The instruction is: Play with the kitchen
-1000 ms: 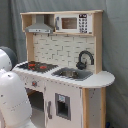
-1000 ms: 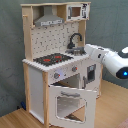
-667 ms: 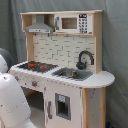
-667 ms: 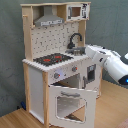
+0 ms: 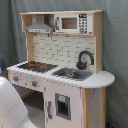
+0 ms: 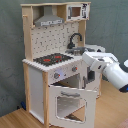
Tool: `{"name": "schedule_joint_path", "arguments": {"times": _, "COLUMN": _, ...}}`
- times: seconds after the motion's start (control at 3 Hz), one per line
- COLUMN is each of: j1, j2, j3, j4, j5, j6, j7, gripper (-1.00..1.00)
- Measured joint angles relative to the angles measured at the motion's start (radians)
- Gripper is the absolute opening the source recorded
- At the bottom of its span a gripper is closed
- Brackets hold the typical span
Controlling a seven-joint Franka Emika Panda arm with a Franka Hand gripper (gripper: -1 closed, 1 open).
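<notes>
The kitchen [image 5: 65, 65] is a tall toy of light wood and white panels. In both exterior views it shows a grey hood [image 5: 40, 27], a black-red stovetop [image 6: 52, 59], a black faucet [image 5: 85, 57] and a sink [image 5: 72, 74]. In the second exterior view its windowed oven door [image 6: 70, 104] hangs open, tilted outward. The white arm [image 6: 107, 67] reaches in from the second exterior view's right, level with the counter. A grey door handle is on the cabinet beside the oven opening. In the first exterior view only a white arm link [image 5: 11, 107] shows, at the lower left.
A microwave [image 5: 72, 22] sits on the top shelf next to the hood. A grey curtain [image 5: 115, 45] hangs behind the kitchen. The wooden floor [image 6: 15, 117] runs in front of the open oven door.
In the second exterior view the arm has moved left, closer to the kitchen's counter and front. In the first exterior view the white link has sunk lower. The oven door stays open.
</notes>
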Motion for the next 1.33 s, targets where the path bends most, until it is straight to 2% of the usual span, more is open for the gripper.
{"name": "schedule_joint_path", "arguments": {"times": 0.33, "j1": -0.043, "j2": -0.043, "j3": 0.032, "j4": -0.012, "j5": -0.001, "j6": 0.086, "j7": -0.001, "gripper": 1.00}}
{"name": "schedule_joint_path", "arguments": {"times": 0.67, "j1": -0.092, "j2": -0.063, "j3": 0.072, "j4": -0.012, "j5": -0.001, "j6": 0.170, "j7": -0.004, "gripper": 1.00}}
{"name": "schedule_joint_path", "arguments": {"times": 1.0, "j1": -0.133, "j2": -0.060, "j3": 0.071, "j4": -0.019, "j5": 0.001, "j6": 0.258, "j7": -0.032, "gripper": 1.00}}
{"name": "schedule_joint_path", "arguments": {"times": 1.33, "j1": -0.167, "j2": -0.045, "j3": 0.056, "j4": -0.056, "j5": 0.002, "j6": 0.286, "j7": 0.056, "gripper": 1.00}}
